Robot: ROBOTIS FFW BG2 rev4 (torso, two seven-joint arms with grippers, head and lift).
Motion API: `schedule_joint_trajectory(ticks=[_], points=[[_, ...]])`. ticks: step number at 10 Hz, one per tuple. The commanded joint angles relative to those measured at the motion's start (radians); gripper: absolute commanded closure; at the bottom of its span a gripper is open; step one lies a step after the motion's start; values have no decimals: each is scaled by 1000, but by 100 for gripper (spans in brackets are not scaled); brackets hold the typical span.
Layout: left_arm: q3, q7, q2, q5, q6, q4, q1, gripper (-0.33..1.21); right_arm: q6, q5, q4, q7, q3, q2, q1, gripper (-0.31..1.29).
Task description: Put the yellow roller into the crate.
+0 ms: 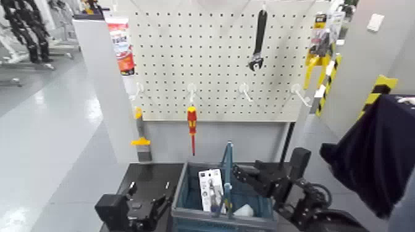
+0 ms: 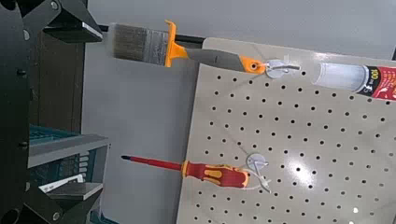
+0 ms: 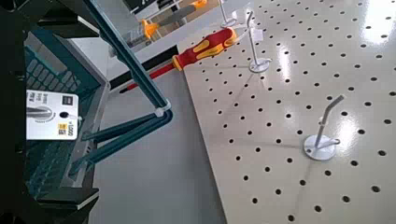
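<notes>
The crate [image 1: 185, 200] stands low in the middle of the head view, its blue hoop handle [image 1: 228, 166] upright. It holds a white carded package [image 1: 210, 190] and a white rounded thing [image 1: 244, 210] in its right corner. I cannot tell whether that is the yellow roller; only a bit of yellow shows beside it. My right gripper [image 1: 246, 176] hangs open and empty over the crate's right side. Its wrist view shows the crate's slotted wall [image 3: 42, 61] and the handle [image 3: 131, 70]. My left gripper [image 1: 147, 207] is open and empty, low, left of the crate.
A pegboard [image 1: 216, 62] stands behind the crate with a black wrench [image 1: 259, 40], a red-and-yellow screwdriver [image 1: 192, 126] and bare hooks. A paintbrush [image 2: 149, 42] hangs at its left edge. A person's dark sleeve [image 1: 377, 154] is at the right.
</notes>
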Motion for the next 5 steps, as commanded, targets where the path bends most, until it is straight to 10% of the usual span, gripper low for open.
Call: schedule_joint_trajectory(ticks=[1,5], points=[[2,0,-1,0,0,0,2,17,-7,125,-161,-82,-34,-2,75,9],[0,0,-1,0,1,-2,0,17,-70,198,-343,-212,-53,-9,212,9]])
